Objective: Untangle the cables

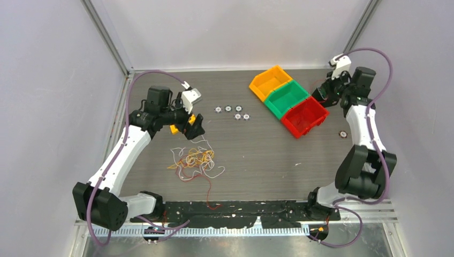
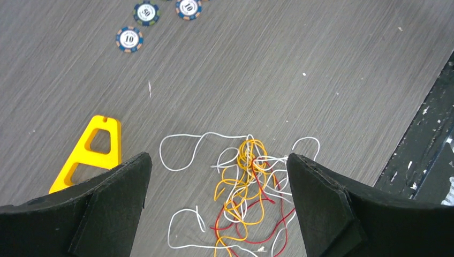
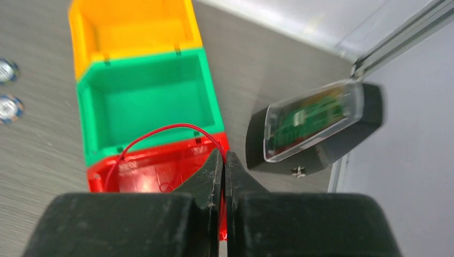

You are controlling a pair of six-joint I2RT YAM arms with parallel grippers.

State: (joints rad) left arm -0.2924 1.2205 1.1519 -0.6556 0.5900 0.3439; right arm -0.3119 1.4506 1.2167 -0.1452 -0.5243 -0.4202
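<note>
The cables (image 1: pixel 195 160) are lying tangled on the table (image 1: pixel 257 166), on the near left-arm side of the red bin (image 1: pixel 305 116). The left pincer (image 2: pixel 218 160) is hovering over them, jaws spread wide. Above the red bin, the right pincer (image 3: pixel 224 158) is gripping one red cable (image 3: pixel 160 130), jaws pressed together.

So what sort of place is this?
Probably a robotics lab test cell: two arms bolted to a table walled by plain panels, with practice props: colored bins, poker chips, tangled cables.
</note>
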